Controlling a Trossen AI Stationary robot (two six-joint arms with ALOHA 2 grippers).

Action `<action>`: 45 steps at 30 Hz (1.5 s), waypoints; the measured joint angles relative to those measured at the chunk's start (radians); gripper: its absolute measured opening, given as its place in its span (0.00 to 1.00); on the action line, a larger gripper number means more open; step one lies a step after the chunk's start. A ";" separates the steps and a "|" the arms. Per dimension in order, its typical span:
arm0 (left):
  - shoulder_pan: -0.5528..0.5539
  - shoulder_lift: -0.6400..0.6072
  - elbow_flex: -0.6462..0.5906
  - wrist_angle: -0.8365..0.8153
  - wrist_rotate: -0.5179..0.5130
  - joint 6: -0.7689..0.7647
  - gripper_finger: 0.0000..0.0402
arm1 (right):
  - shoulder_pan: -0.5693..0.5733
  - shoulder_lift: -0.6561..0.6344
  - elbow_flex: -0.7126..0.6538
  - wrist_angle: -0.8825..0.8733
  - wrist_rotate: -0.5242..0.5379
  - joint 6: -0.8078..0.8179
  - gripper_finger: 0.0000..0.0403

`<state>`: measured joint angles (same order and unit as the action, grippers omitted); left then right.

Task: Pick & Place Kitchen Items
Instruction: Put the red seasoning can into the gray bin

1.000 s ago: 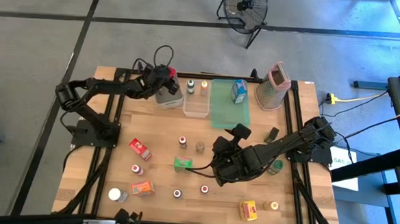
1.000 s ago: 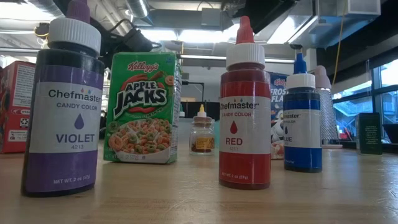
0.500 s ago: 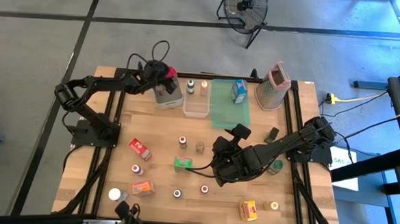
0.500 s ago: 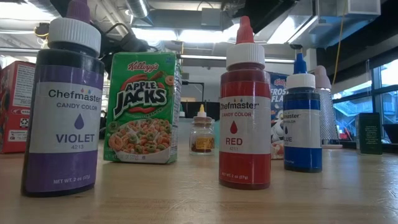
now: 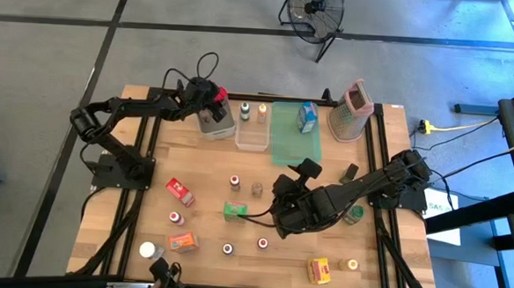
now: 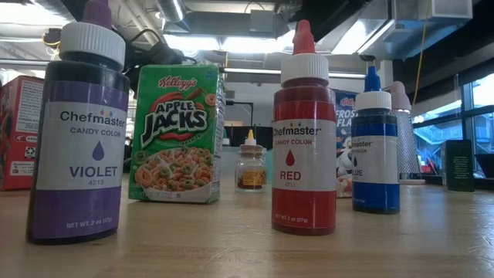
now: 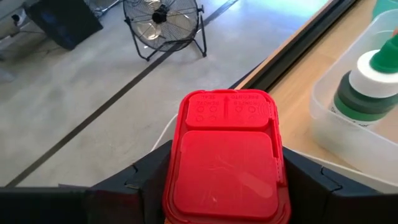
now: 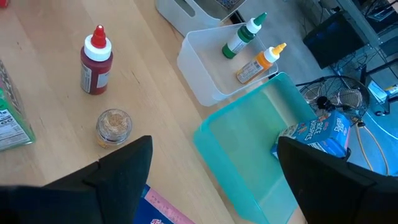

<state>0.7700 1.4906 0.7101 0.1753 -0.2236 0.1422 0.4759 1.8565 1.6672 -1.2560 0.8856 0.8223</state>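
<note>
The left gripper (image 5: 214, 98) is seen at the table's far edge, above a clear bin (image 5: 214, 124), clamped on a red-capped jar (image 7: 225, 158); the wrist view shows the flat red lid held between the two dark fingers, though the jar's body is hidden beneath it. In the neighbouring clear bin (image 5: 251, 139) a green-capped bottle (image 5: 244, 112) and an orange-capped bottle (image 5: 262, 112) are stood; a blue cereal box (image 5: 307, 117) is set on the green tray (image 5: 294, 142). The right gripper (image 5: 282, 209) is held high over the middle of the table, its fingers spread wide with nothing between them; a green cereal box (image 5: 233, 210) lies just beside it, and a red-capped bottle (image 8: 96, 60) and a small round jar (image 8: 114, 125) are stood near. A red box (image 5: 180, 190), an orange packet (image 5: 182, 241) and a yellow box (image 5: 320, 270) are scattered towards the near edge.
</note>
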 joint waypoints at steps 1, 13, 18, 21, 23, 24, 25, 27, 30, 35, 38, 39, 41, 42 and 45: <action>0.000 0.000 0.000 0.000 -0.001 0.000 0.57 | 0.000 0.000 0.000 0.000 0.000 0.000 0.86; 0.014 0.000 0.000 -0.001 -0.001 -0.040 0.58 | 0.000 0.000 0.000 0.000 -0.008 0.000 0.86; 0.036 0.000 0.000 -0.008 0.007 -0.076 0.57 | 0.000 0.000 0.000 0.000 -0.008 0.000 0.86; 0.042 0.000 0.000 -0.011 0.007 -0.097 0.58 | 0.001 0.000 0.000 0.000 -0.008 0.000 0.86; 0.044 0.000 0.000 -0.013 0.008 -0.096 0.58 | 0.001 0.000 0.000 0.000 -0.008 0.000 0.86; 0.044 0.000 0.000 -0.013 0.008 -0.096 0.58 | 0.001 0.000 0.000 0.000 -0.008 0.000 0.86; 0.044 0.000 0.000 -0.013 0.008 -0.096 0.58 | 0.000 0.000 0.000 0.000 -0.008 0.000 0.86; 0.044 0.001 0.000 -0.014 0.009 -0.096 0.58 | 0.001 0.000 0.000 0.000 -0.008 0.000 0.86; 0.044 0.016 0.000 -0.014 0.009 -0.115 0.59 | 0.000 0.000 0.000 0.000 -0.008 0.000 0.86; 0.044 0.069 0.000 -0.013 0.009 -0.121 0.59 | 0.000 0.000 0.000 0.000 -0.008 0.000 0.86; 0.043 0.100 0.000 -0.001 0.013 -0.121 0.59 | 0.000 0.000 0.000 0.001 -0.008 0.000 0.86; 0.044 0.109 0.000 0.008 0.019 -0.121 0.59 | 0.001 0.000 0.000 0.000 -0.008 0.000 0.86; 0.044 0.126 0.000 0.022 0.030 -0.124 0.59 | 0.001 0.000 0.000 0.000 -0.008 0.000 0.86; 0.044 0.133 0.000 0.030 0.038 -0.129 0.59 | 0.001 0.000 0.000 0.000 -0.009 0.000 0.86; 0.044 0.142 0.000 0.042 0.049 -0.131 0.60 | 0.000 0.000 0.000 0.000 -0.009 0.000 0.86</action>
<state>0.8139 1.6325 0.7101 0.2176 -0.1749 0.0113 0.4763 1.8565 1.6673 -1.2556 0.8769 0.8223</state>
